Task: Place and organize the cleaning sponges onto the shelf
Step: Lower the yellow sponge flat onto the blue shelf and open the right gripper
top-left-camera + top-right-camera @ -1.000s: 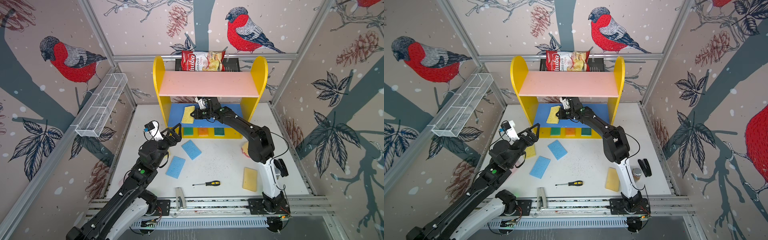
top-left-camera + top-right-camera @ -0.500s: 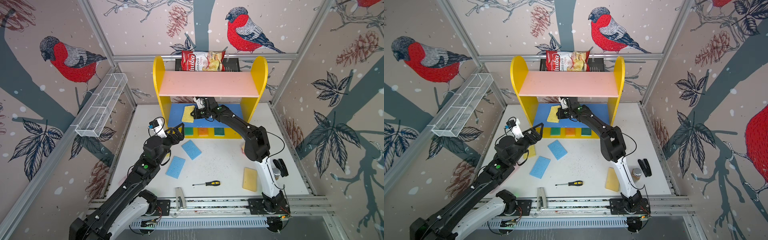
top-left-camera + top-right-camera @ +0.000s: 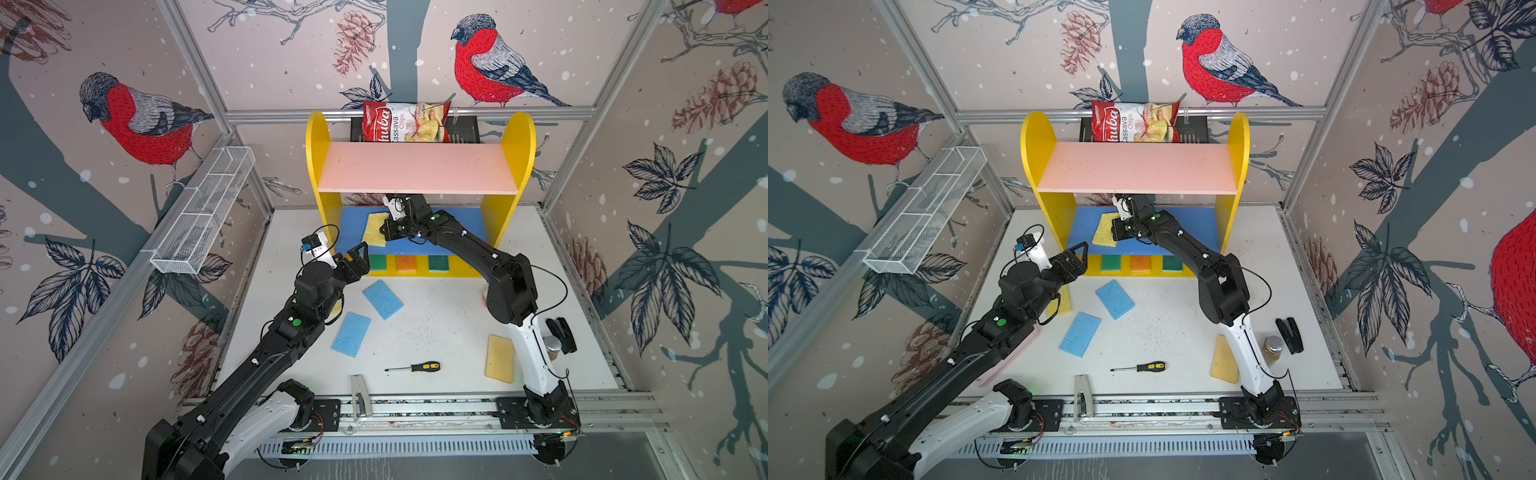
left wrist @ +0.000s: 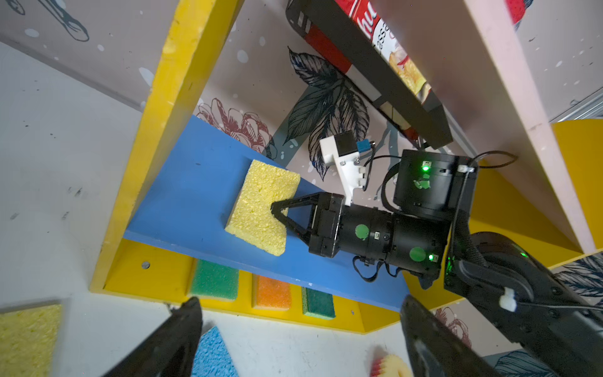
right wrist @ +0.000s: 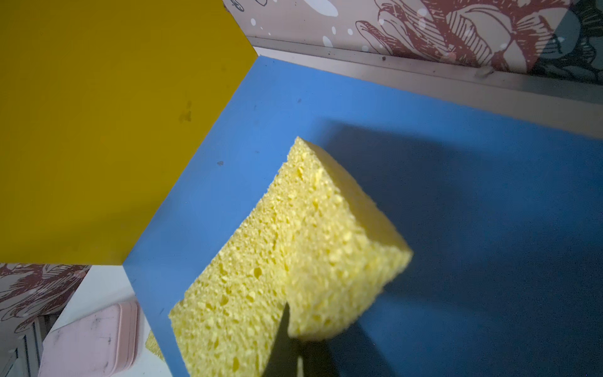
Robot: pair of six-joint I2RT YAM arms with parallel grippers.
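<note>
Left jaws have neared the shelf (image 3: 419, 166); right jaws pinch yellow sponge (image 3: 374, 230)

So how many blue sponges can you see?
2. One blue sponge lies on the table just in front of the shelf; the other blue sponge lies beside it, closer to the front. More could be hidden from view.

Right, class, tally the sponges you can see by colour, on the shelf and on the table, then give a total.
Light blue sponges: 2
Yellow rectangular sponges: 3
Green sponges: 2
Orange sponge: 1
Round yellow sponge: 1
Total: 9
</note>
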